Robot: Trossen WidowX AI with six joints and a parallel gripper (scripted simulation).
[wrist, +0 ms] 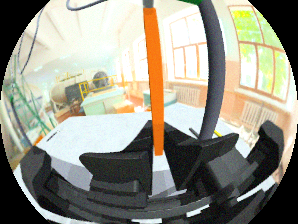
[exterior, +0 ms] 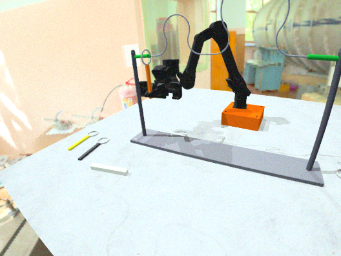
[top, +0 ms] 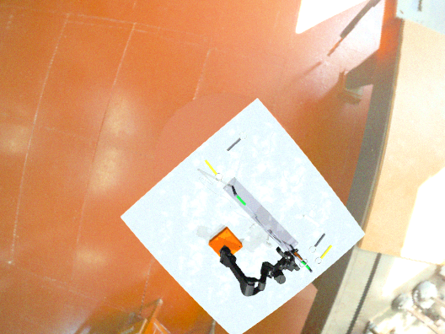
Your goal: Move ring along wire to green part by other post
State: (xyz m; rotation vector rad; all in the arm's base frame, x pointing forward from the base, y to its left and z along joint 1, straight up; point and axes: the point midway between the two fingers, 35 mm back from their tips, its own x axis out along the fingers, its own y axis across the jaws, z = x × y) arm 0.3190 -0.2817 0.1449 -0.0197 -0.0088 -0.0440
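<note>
The ring (exterior: 146, 57) hangs on the left green part of the wire (exterior: 139, 55), close to the left post (exterior: 139, 97) (wrist: 212, 63). Its orange handle (exterior: 148, 75) (wrist: 154, 76) hangs straight down. My gripper (exterior: 149, 93) (wrist: 154, 123) (top: 296, 258) is shut on the lower end of the handle, beside the post. The thin grey wire (exterior: 194, 50) loops away to the right, up to the other green part (exterior: 323, 57) (top: 240, 199) at the right post (exterior: 323, 116). The ring stands clear of the grey wire.
The posts stand on a grey baseplate (exterior: 252, 160) (top: 263, 212). The arm's orange base (exterior: 243, 116) (top: 225, 241) sits behind it. A yellow-handled ring (exterior: 79, 142), a black-handled ring (exterior: 93, 149) and a white bar (exterior: 109, 169) lie on the table at the left front.
</note>
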